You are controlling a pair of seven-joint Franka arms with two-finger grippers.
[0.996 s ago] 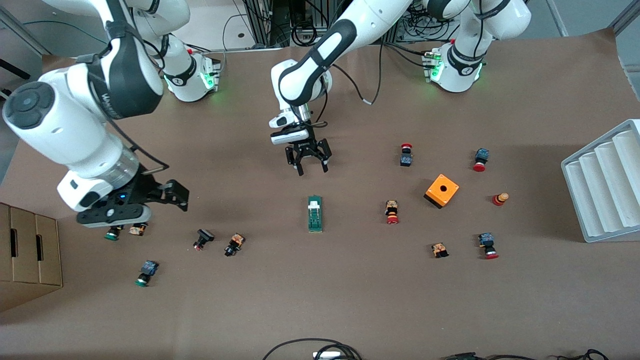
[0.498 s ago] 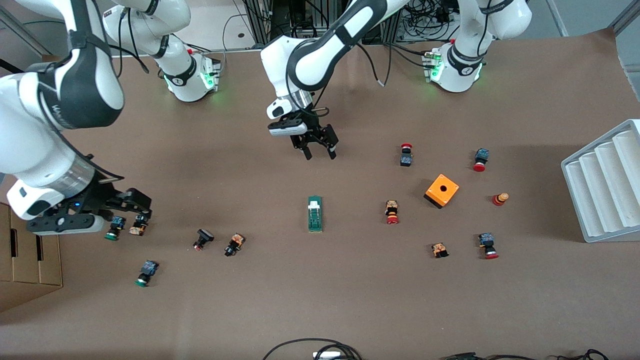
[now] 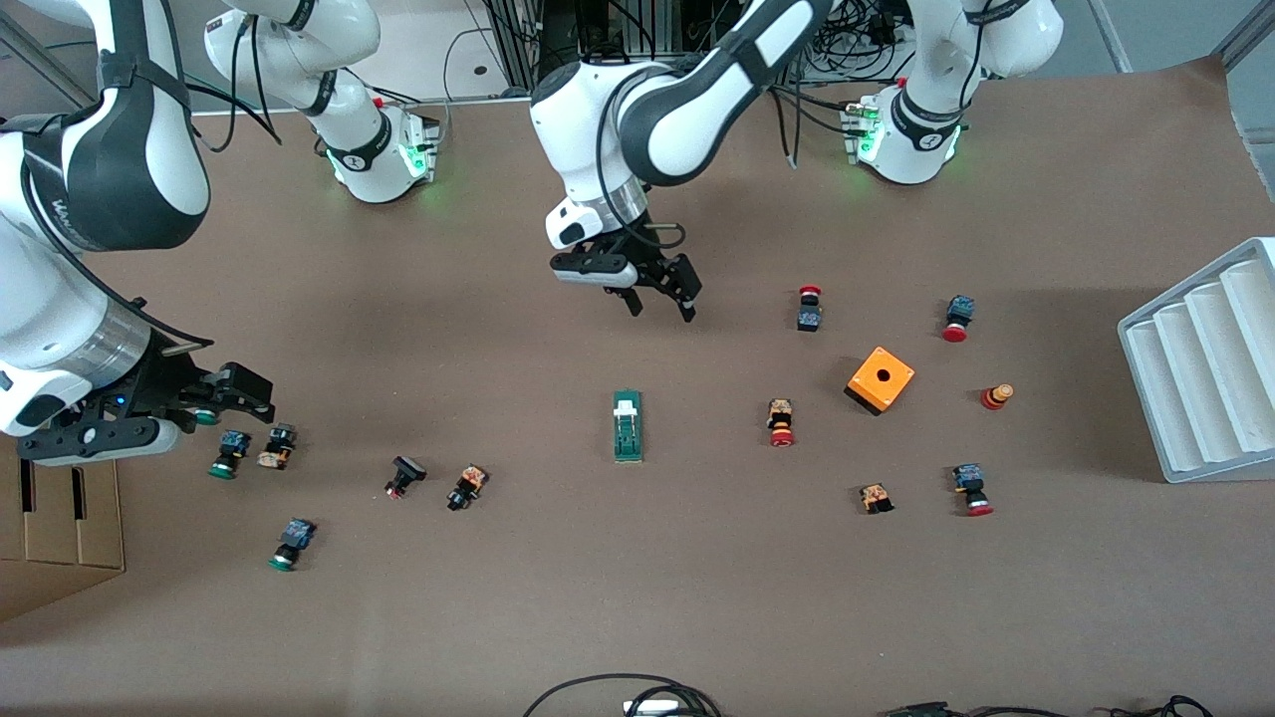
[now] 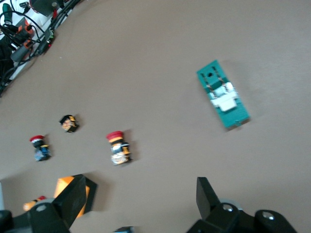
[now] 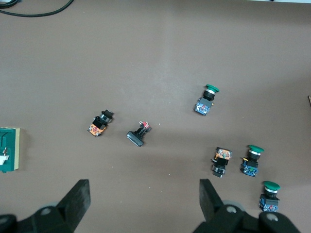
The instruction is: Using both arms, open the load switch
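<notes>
The load switch [image 3: 628, 426], a narrow dark-green block with a white piece at one end, lies flat on the brown table near its middle. It also shows in the left wrist view [image 4: 223, 100] and at the edge of the right wrist view [image 5: 8, 149]. My left gripper [image 3: 660, 310] hangs open and empty above bare table, on the robots' side of the switch and well apart from it [image 4: 141, 187]. My right gripper [image 3: 254, 398] is open and empty too [image 5: 144, 187]. It hovers near the right arm's end of the table, over a green-capped push button [image 3: 227, 450].
Small push buttons are scattered on both sides of the switch. An orange box with a hole [image 3: 881, 379] stands toward the left arm's end, with a white ribbed rack [image 3: 1205, 363] at that table edge. A cardboard box [image 3: 60, 518] sits at the right arm's end.
The left gripper has drifted toward the left arm's end, away from the switch. The right arm has swung farther toward its own end of the table. Both stayed open.
</notes>
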